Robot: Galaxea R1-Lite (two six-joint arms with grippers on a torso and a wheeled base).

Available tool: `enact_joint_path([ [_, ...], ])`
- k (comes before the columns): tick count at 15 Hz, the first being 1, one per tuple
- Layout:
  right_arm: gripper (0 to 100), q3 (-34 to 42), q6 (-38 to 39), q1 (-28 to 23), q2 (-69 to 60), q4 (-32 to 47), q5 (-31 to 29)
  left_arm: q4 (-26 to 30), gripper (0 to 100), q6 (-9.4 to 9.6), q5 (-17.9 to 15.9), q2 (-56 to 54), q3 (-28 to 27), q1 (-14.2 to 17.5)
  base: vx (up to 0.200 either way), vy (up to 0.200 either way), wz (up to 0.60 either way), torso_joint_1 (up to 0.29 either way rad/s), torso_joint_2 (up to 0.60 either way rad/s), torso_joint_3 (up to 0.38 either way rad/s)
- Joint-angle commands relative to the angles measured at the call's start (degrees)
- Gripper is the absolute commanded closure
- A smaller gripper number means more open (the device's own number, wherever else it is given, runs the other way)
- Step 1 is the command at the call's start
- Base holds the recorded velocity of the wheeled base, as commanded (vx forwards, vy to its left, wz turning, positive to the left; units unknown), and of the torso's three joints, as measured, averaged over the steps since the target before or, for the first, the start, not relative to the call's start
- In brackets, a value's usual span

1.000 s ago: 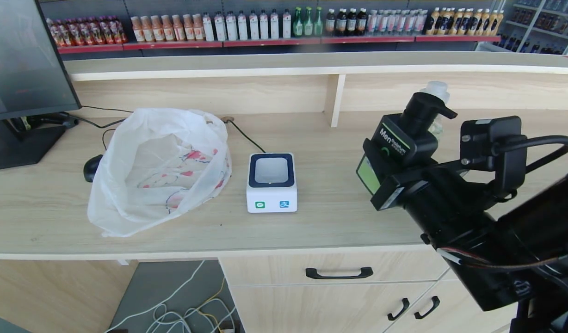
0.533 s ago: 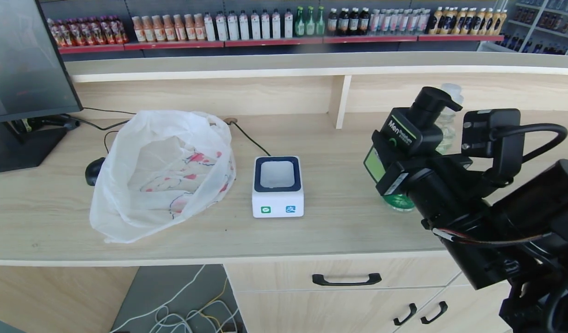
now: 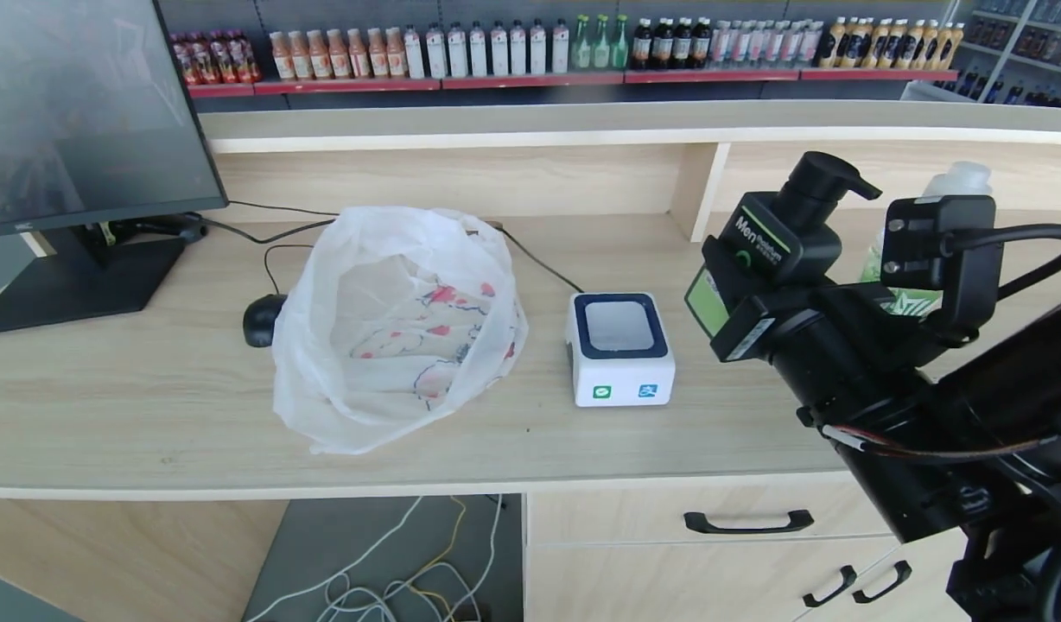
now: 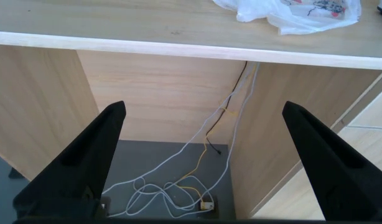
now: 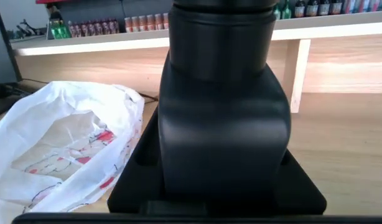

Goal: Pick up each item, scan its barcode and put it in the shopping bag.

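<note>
While left jaws gape, right jaws clamp one pump bottle (image 3: 777,250) near one scanner (image 3: 619,345).

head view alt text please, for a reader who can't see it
The right gripper holds a black pump bottle above the right side of a wooden counter. To its left stand a white scanner and an open white shopping bag, with shelves of drinks behind.

A dark monitor (image 3: 81,112) stands on its base at the far left of the desk (image 3: 150,415); a black mouse (image 3: 261,320) lies near it; bottles (image 3: 530,47) line the red shelf (image 3: 530,80) behind; loose cables (image 3: 392,579) lie on the floor beneath, beside drawers (image 3: 669,553) with black handles.
</note>
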Motion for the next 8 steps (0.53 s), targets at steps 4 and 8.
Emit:
enact_joint_path([
  [4, 100, -0.1, -0.1, 0.0, -1.1, -0.1, 0.0, 0.0, 0, 0.02, 0.0, 0.0, 0.0, 0.0, 0.000, 0.000, 0.00, 0.000, 0.00, 0.000],
  [8, 100, 0.6, -0.1, 0.0, -1.3, -0.1, -0.1, 0.0, 0, 0.02, 0.0, 0.0, 0.0, 0.0, 0.000, 0.000, 0.00, 0.000, 0.00, 0.000],
])
